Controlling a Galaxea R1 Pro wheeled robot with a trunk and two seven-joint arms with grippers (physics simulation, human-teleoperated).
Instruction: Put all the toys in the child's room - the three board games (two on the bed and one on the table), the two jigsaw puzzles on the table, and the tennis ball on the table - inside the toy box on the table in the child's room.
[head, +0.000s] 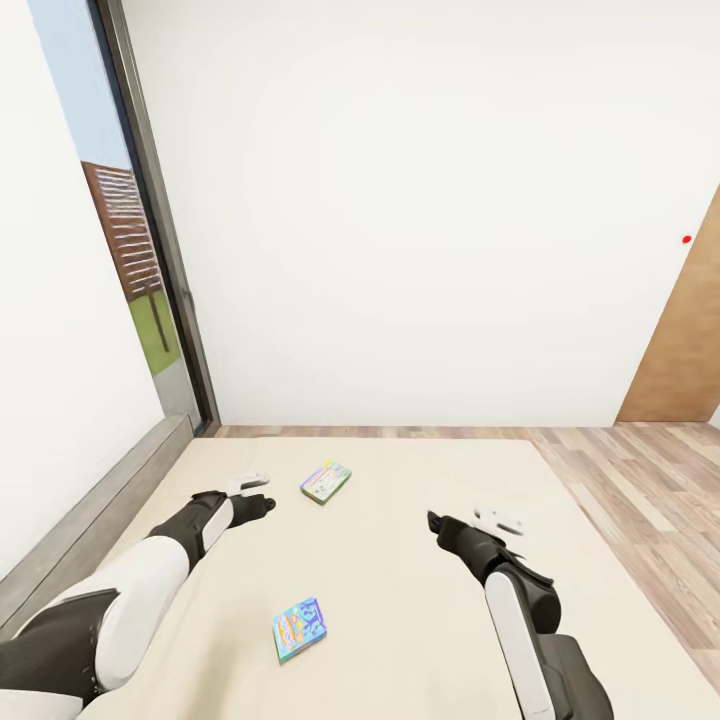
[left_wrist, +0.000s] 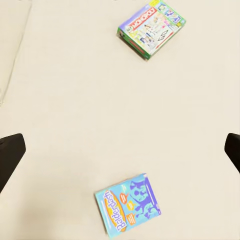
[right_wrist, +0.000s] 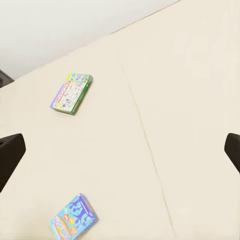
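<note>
- Two board games, Monopoly box (head: 325, 482) and blue box (head: 300, 629), lay apart on the beige bed (head: 400, 600).
- White wall (head: 420, 200), plank floor (head: 640, 490) beyond.
- Left gripper (head: 250, 485) and right gripper (head: 500, 521) hovered spread wide, holding nothing.

Open mattress (head: 400, 560) surrounds 2 game boxes (head: 325, 482) (head: 300, 629), well apart; nothing blocks either.

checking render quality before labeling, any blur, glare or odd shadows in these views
Head view: flat even light, edges bowed by a wide lens, blue box soft. Left wrist view: Monopoly box lettering readable though slightly soft, little shadow. Right wrist view: bed pale, near washed out.
</note>
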